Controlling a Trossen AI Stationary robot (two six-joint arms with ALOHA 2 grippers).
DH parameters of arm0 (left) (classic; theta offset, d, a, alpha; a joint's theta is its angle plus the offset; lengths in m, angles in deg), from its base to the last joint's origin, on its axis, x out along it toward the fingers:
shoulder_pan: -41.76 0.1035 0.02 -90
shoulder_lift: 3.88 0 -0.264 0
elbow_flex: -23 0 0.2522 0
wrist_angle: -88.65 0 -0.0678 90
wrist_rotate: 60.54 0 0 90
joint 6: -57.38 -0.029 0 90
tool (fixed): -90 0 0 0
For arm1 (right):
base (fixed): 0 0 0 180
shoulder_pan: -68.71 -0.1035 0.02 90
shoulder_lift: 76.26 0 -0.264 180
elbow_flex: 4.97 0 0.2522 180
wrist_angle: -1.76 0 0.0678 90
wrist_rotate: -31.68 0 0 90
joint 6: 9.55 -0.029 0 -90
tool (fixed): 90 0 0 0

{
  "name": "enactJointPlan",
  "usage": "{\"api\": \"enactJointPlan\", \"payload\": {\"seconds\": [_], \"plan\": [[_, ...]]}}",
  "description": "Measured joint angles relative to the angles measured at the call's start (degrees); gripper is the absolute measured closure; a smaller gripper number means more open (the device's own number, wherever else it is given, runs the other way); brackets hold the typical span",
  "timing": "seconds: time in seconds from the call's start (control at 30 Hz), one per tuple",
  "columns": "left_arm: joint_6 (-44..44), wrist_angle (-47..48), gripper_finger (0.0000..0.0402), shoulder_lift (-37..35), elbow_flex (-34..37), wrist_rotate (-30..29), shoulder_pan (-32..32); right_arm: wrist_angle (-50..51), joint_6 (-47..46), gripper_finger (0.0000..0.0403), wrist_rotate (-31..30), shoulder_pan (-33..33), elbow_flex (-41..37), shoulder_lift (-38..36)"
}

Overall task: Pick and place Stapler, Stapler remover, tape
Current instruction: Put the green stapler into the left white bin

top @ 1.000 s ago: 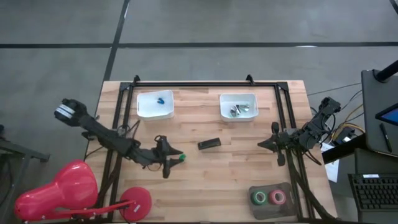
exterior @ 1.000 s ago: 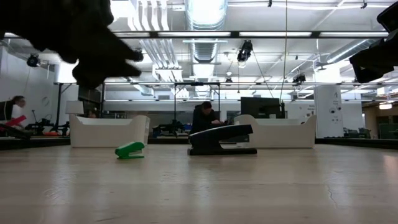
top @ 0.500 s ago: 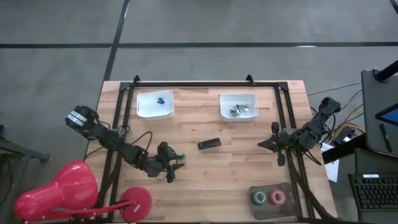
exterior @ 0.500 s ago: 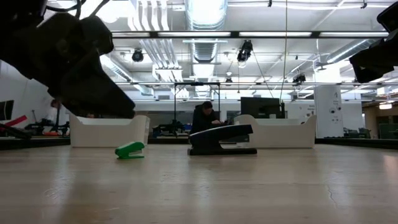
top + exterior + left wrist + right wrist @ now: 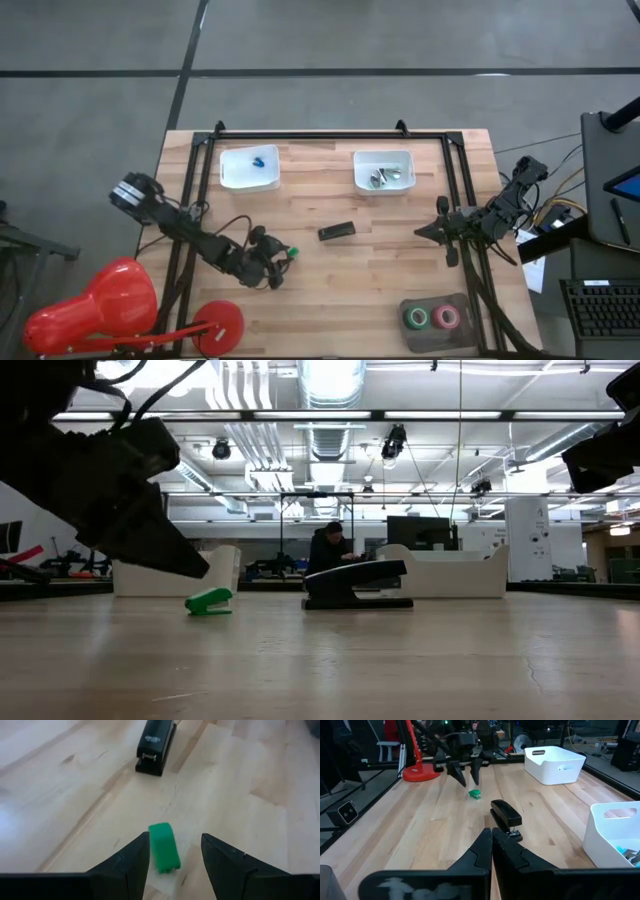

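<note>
One stapler, one green stapler remover — left claw spread, empty; right claw closed, empty. Two tape rolls in a dark tray.

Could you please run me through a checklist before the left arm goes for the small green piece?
1. Left gripper fingers open: ok, a clear gap shows between them.
2. Green piece lined up: not ok, it sits nearer one finger than the other.
3. Green piece free of neighbours: ok, the stapler lies well beyond it.
4. Fingertips down at table level: cannot tell, the low view shows the gripper hanging just short of the piece.
5. Right gripper out of the way: ok, shut and parked at the table's right edge.
6. White bin reachable: ok, nothing lies between.
</note>
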Motion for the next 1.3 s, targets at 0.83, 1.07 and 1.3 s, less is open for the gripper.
{"api": "enactJointPlan", "payload": {"seconds": [0.83, 1.07, 1.3], "plan": [[4.3, -1.9, 0.0223, 8.4, -1.1, -0.8, 2.4, 0.0, 0.0, 0.0394, 0.0, 0.0, 0.0, 0.0], [4.3, -1.5, 0.0255, 8.5, -1.1, -1.4, 2.5, 0.0, 0.0, 0.0394, 0.0, 0.0, 0.0, 0.0], [3.7, -1.3, 0.0309, 8.5, -1.1, -2.1, 2.6, 0.0, 0.0, 0.0394, 0.0, 0.0, 0.0, 0.0]]}}
